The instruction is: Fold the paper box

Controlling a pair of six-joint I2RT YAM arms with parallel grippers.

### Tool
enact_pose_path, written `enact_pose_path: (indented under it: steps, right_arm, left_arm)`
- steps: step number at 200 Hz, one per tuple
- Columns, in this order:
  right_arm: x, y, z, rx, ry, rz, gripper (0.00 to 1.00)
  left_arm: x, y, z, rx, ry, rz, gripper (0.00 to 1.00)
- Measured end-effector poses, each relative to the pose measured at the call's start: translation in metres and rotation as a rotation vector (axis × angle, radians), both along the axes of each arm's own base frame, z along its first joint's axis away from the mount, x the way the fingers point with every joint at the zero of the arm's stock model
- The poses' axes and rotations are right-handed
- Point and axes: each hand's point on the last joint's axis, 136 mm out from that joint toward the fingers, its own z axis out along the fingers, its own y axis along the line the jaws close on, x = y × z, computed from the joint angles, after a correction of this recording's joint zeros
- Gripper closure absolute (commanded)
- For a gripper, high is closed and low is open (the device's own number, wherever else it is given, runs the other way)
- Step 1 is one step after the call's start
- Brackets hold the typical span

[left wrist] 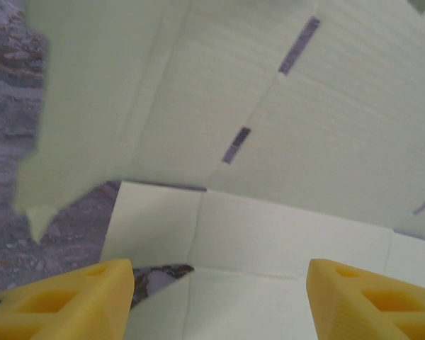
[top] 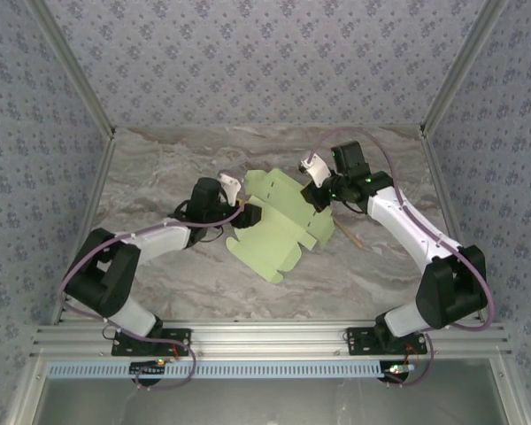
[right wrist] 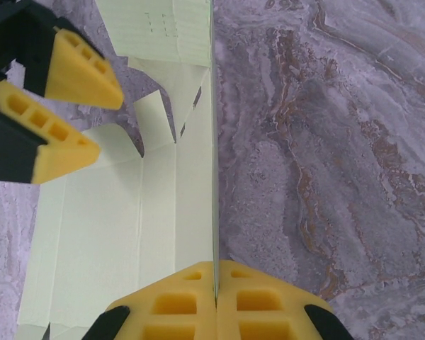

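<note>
The paper box [top: 279, 226] is a pale lime-green die-cut sheet, partly folded, in the middle of the marble table [top: 159, 177]. My right gripper [right wrist: 214, 283] is shut on one thin edge of the sheet [right wrist: 113, 234], which stands upright between its yellow fingers. It grips the sheet's right side [top: 319, 190]. My left gripper [left wrist: 219, 283] is open at the sheet's left side [top: 241, 205]. Its yellow fingers [left wrist: 78, 297] stand wide apart over a creased panel [left wrist: 269, 234], and a larger panel [left wrist: 269, 106] rises behind it. The right wrist view also catches the left gripper [right wrist: 108, 124], open.
A thin tan wooden stick [top: 350, 235] lies on the table just right of the sheet, under the right arm. Patterned walls enclose the table on three sides. Bare marble [right wrist: 326, 142] lies to the right of the held edge.
</note>
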Motion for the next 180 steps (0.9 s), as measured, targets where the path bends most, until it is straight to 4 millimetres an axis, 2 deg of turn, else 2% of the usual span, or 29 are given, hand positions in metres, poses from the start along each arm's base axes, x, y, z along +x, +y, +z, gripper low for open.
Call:
enact_pose_path:
  steps: [46, 82, 97, 126, 180]
  right_arm:
    - [-0.001, 0.001, 0.000, 0.003, 0.007, 0.005, 1.00]
    - [-0.001, 0.001, 0.000, 0.009, 0.010, 0.006, 1.00]
    - [-0.001, 0.001, -0.001, 0.010, 0.013, 0.004, 1.00]
    - [0.000, 0.001, -0.006, 0.008, 0.030, -0.003, 1.00]
    - [0.003, 0.000, -0.013, 0.002, 0.048, -0.021, 1.00]
  left_arm:
    - [0.018, 0.003, -0.008, 0.054, -0.009, 0.034, 0.34]
    - [0.021, -0.001, -0.023, 0.066, 0.027, 0.022, 0.35]
    - [0.019, -0.004, -0.025, 0.051, 0.040, 0.008, 0.38]
    - [0.015, -0.011, -0.020, 0.002, 0.060, -0.020, 0.46]
    - [0.005, -0.024, -0.005, -0.054, 0.050, -0.069, 0.51]
